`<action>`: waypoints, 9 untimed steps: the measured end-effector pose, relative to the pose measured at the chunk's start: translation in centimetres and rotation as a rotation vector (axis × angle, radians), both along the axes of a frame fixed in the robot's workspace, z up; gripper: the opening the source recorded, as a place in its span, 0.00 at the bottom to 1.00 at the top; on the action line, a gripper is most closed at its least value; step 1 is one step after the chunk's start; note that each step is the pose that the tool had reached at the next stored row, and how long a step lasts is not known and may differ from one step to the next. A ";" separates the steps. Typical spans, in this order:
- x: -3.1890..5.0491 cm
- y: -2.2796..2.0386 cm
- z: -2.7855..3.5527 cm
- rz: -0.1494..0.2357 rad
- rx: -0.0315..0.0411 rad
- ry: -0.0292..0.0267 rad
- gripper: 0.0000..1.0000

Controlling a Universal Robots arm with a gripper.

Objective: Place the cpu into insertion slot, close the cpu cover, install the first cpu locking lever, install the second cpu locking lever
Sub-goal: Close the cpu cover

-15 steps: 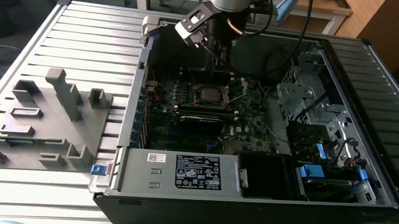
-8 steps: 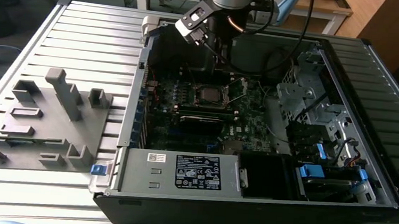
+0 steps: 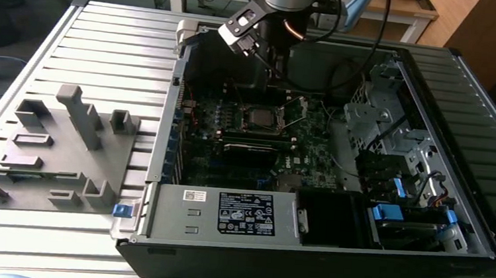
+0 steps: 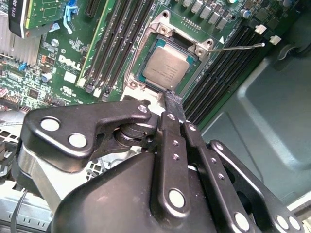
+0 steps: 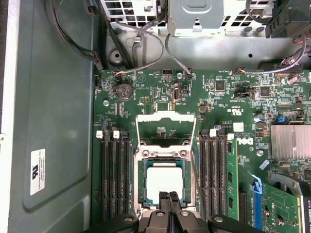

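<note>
The cpu, a flat silver-grey square, lies in the insertion slot on the green motherboard; it also shows in the second wrist view and the exterior view. The cpu cover, a silvery frame with a cut-out middle, stands flipped open on the far side of the slot. A thin wire locking lever sticks out beside the socket. My gripper hangs just above the cpu's near edge, fingers pressed together with nothing between them. It appears as well in the second wrist view and the exterior view.
The open computer case lies on a slatted metal table. A labelled power supply box fills its front. Long black memory slots flank the socket. A heat sink and cables are nearby. A grey fixture stands outside the case.
</note>
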State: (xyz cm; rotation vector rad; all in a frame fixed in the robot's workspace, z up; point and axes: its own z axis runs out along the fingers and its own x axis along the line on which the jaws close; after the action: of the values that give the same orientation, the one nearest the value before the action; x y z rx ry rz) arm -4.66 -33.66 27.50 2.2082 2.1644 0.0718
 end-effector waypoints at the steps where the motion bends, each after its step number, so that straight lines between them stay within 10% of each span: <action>1: 0.09 0.00 -0.01 0.000 0.0000 -0.0001 0.11; 9: 1.16 0.00 -0.05 0.000 -0.0014 0.0001 0.11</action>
State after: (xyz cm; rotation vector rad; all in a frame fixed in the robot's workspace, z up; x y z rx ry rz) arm -3.51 -33.66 27.45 2.2075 2.1638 0.0702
